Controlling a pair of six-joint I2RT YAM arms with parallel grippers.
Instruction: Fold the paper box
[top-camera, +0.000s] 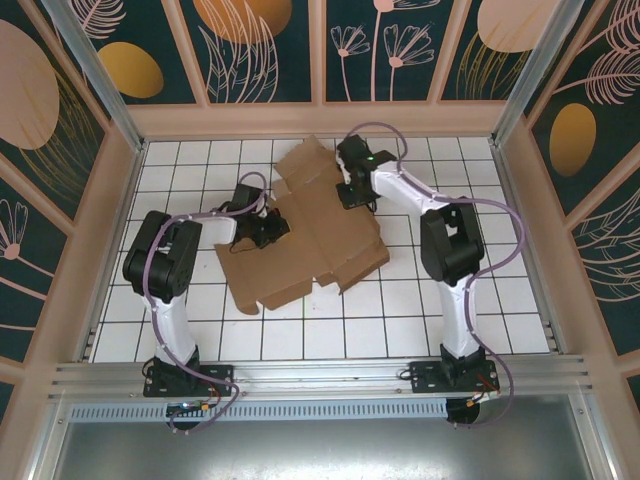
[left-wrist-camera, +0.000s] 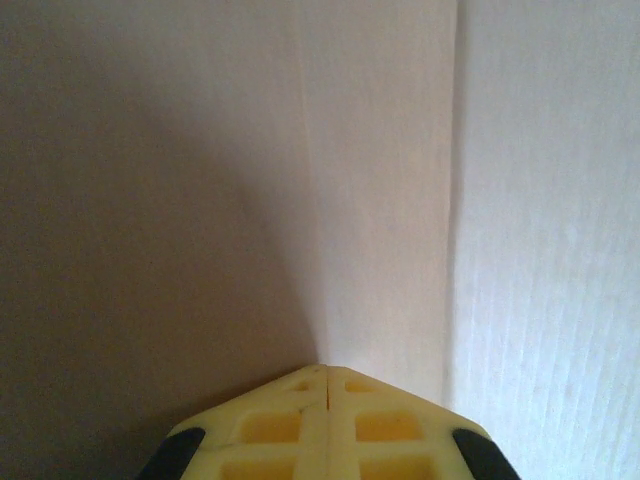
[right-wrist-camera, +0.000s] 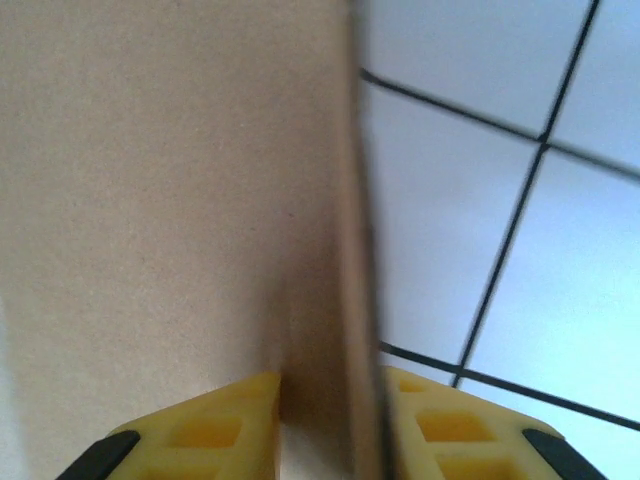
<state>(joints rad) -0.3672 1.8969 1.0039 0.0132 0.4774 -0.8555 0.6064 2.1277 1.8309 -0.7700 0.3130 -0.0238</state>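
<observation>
The paper box (top-camera: 305, 240) is found as a die-cut cardboard sheet, spread almost flat on the middle of the white tiled table (top-camera: 400, 320), with its flaps and notches turned outward. No wall has been raised, so no container has been formed and nothing is held in it. The sheet's left part is pressed down by the left gripper (top-camera: 265, 228), whose yellow fingers (left-wrist-camera: 280, 425) are seen clenched tip to tip in its wrist view, with nothing between them and cardboard right in front. At the far right side of the sheet a flap (right-wrist-camera: 150, 200) is straddled edge-on by the right gripper (top-camera: 355, 190): in its wrist view the cardboard edge stands between the two fingers, one on each face, and is not pinched. The step in hand is judged to be the first fold, the raising of that flap along its crease. For the next move the flap would have to be swung up and inward about the crease, while the sheet is kept pinned so that it is not dragged across the tiles.
</observation>
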